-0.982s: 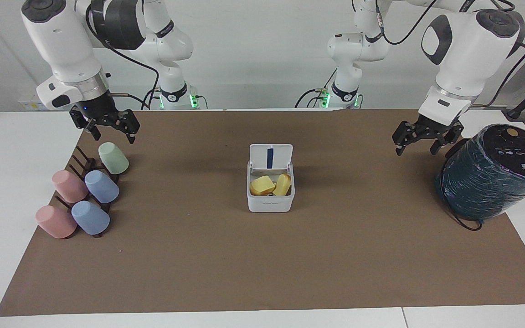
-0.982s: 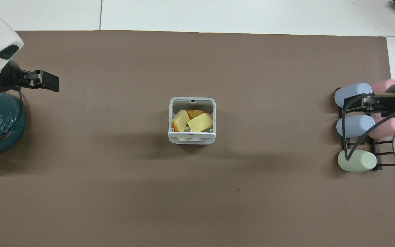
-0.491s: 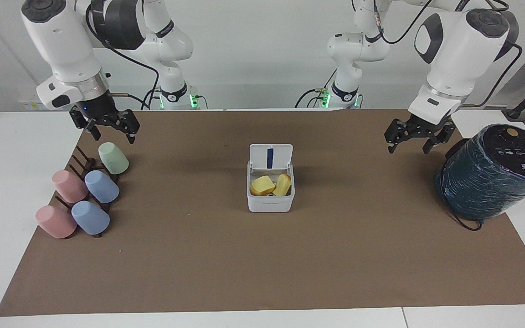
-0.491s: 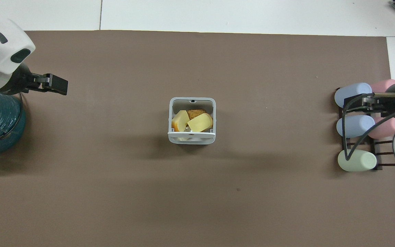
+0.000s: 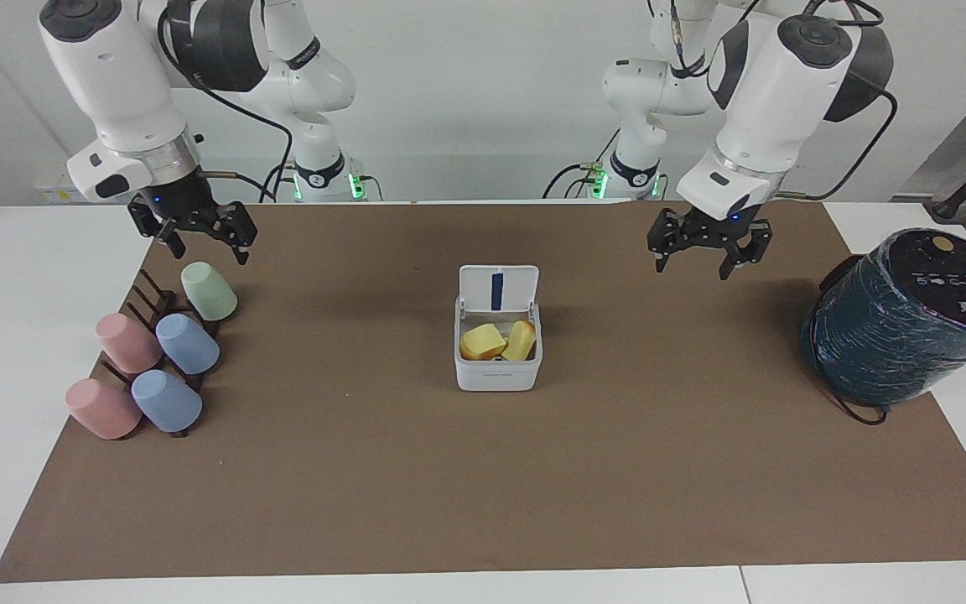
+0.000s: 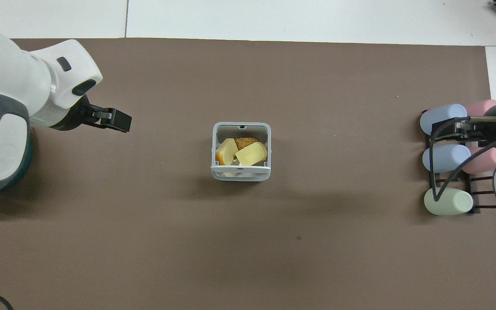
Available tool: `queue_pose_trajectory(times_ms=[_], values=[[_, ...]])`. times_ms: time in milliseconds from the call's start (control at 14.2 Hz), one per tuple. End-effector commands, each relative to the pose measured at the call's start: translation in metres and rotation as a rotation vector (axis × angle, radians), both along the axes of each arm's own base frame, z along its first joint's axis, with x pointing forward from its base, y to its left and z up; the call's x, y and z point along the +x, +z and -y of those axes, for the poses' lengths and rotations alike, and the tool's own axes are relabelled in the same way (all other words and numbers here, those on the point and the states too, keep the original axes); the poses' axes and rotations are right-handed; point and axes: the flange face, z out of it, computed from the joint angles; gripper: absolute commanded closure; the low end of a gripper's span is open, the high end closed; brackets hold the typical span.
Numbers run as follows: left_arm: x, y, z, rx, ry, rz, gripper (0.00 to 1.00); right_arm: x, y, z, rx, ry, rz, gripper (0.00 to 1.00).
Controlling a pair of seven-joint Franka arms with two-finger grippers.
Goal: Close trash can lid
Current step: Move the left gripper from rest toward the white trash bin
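While lid (image 5: pixel 498 289) stands up, cups (image 5: pixel 187 343) & teal cylinder (image 5: pixel 911 317) flank trash can (image 5: pixel 497 369)

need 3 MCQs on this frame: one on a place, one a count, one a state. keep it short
1. Where is the left gripper?
A. over the brown mat between the trash can and the teal cylinder
B. touching the lid
C. over the cup rack

2. How many cups lie on the cup rack?
A. three
B. five
C. seven

3. How does the lid stand?
A. shut flat
B. open, upright
C. lying off on the mat

Key: 1 A, it hangs above bare brown mat, apart from the trash can and the teal cylinder. 2 B, two pink, two blue, one green. 3 B, its blue-striped underside faces the camera and yellow pieces show inside.
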Motion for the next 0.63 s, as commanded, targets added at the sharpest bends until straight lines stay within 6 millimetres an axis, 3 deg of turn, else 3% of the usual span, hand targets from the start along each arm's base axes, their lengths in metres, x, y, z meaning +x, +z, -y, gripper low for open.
queue_pose_trajectory(times_ms=[0,211,351,561], values=[[-0.029,-0.005,0.023,-0.048,-0.005,-0.043,0.00,0.000,0.002,0.000,0.000,0.013,-0.002,0.00],[-0.062,-0.012,0.072,-0.077,0.060,-0.094,0.27,0.000,0.002,0.000,0.000,0.013,-0.002,0.00],[-0.083,-0.011,0.108,-0.084,0.093,-0.114,0.39,0.000,0.002,0.000,0.000,0.013,-0.002,0.00],[-0.113,-0.019,0.140,-0.073,0.146,-0.138,0.61,0.000,0.002,0.001,0.000,0.012,-0.002,0.00]])
